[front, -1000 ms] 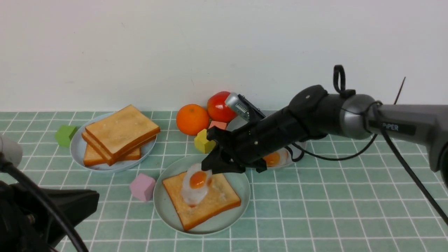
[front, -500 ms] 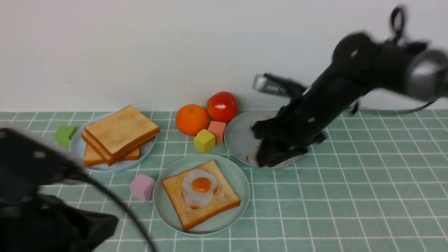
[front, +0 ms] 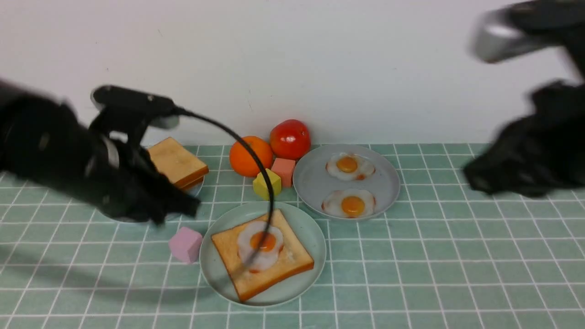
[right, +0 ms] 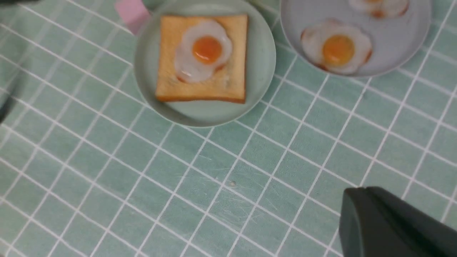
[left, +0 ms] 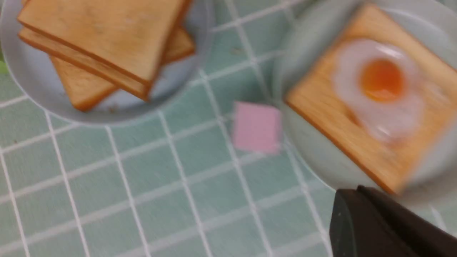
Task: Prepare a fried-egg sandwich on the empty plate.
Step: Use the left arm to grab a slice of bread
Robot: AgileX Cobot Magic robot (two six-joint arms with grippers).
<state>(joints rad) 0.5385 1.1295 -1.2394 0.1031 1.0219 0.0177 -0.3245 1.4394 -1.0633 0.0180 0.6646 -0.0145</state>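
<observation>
The round pale mint-green plate [front: 315, 274] lies near the worktop's front edge, bearing one square golden-brown toast slice [front: 292, 246] topped by a glossy white fried egg with an orange yolk [front: 261, 256]; no second slice covers the egg. The black left gripper [front: 176, 212], closed and empty, hangs above the worktop's left side, in front of the stacked golden-brown toast slices [front: 176, 160]. The black right gripper [front: 484, 180], likewise closed and empty, is raised over the right side.

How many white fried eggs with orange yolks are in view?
3: one on the square golden toast slice on the pale green round plate, two on the round grey plate.
</observation>
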